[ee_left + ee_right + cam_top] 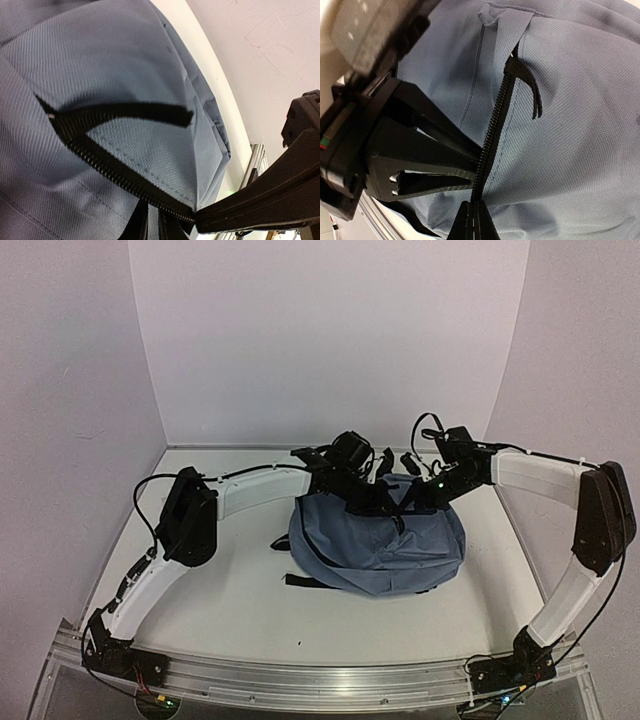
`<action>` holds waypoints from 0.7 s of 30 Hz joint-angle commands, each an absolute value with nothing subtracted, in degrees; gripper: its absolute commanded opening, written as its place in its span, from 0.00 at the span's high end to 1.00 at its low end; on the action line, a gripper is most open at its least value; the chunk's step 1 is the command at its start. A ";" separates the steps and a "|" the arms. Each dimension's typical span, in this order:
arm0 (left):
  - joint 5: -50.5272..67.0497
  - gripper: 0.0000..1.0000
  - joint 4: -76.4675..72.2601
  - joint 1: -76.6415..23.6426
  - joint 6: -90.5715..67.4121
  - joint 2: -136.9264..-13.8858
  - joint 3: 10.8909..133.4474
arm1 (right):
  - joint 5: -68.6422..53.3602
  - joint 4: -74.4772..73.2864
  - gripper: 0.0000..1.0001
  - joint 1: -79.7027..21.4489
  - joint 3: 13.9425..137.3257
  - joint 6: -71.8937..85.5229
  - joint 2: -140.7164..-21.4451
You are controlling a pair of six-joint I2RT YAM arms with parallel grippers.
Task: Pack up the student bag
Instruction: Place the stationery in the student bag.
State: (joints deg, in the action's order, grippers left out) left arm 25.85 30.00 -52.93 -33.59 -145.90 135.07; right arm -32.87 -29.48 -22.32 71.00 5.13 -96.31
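A white desk (250, 610) stands boxed in by three pale, lilac-tinged walls (330, 340), one behind it and one on either side. A ribbed aluminium rail (320, 680) runs the full length of the desk's near edge. Seen close up, the wall's paint shows fine cracks and scuffs.

Light: falling bright, even, from above
Shadow: pooling under the student bag (385, 540)
Blur: softening right wrist view's corner
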 commanded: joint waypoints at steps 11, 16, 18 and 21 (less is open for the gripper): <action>20.23 0.74 25.71 -52.40 -33.57 -131.61 114.97 | -38.82 -33.34 1.00 -21.63 77.82 5.95 -96.81; 18.06 0.77 21.40 -52.34 -36.38 -133.34 117.31 | -39.98 -33.36 1.00 -20.96 78.44 6.99 -96.87; 17.51 0.77 20.97 -52.14 -37.52 -135.60 120.43 | -41.07 -33.25 1.00 -20.96 78.07 7.78 -97.14; 20.23 0.77 21.62 -52.07 -38.61 -141.80 128.26 | -43.17 -33.07 1.00 -20.92 77.85 9.09 -97.83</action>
State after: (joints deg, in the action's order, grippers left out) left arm 19.48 24.37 -52.57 -36.28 -136.14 118.69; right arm -37.46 -33.01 -20.75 76.23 6.96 -96.75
